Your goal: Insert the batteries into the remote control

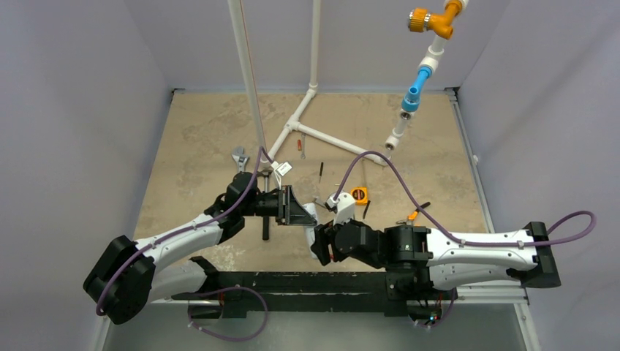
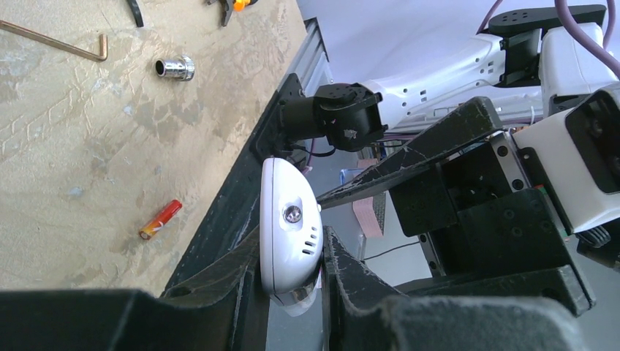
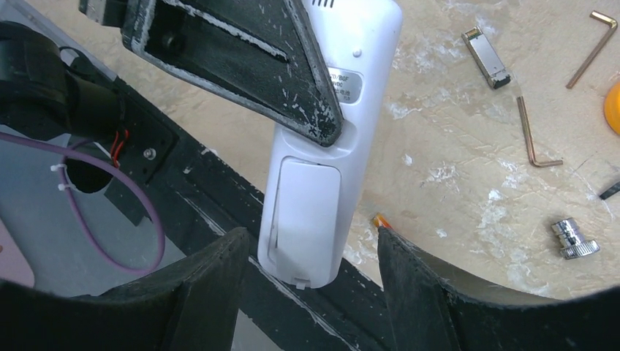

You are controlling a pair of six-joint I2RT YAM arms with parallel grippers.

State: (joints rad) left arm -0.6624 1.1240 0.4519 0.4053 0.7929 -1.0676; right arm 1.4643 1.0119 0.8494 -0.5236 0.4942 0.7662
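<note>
Remote (image 3: 314, 197): we see it held in the air over the near edge of the table (image 2: 73, 146), its back facing the right wrist camera.
Left gripper (image 2: 289, 287): clamped on the remote's upper half, one finger across the back and the other on the front.
Right gripper (image 3: 311, 263): jaws apart, one on each side of the remote's lower end. As far as we can see, neither touches it.
Cover (image 3: 307, 212): it sits in its recess on the back. A thin line along one edge may be a gap, but we cannot say it is loose.
Battery (image 2: 160, 220): one lies on the table near the near edge, well apart from the remote. In the right wrist view an orange tip shows just beside a finger, and we take it for the same one.
Second battery: we find none in any view.
Done: the remote is up off the table, with its back turned to the free gripper.
Left: we judge nearly everything remains. The cover is not yet off, no battery is picked up, none is seated, and the cover must go back on.
Stage: early, by our reading.
Writing: a small label (image 3: 349, 84) with dark print sits just above the cover, partly under the left finger. We find it too blurred to read.
Brands: we can read none on the remote.
</note>
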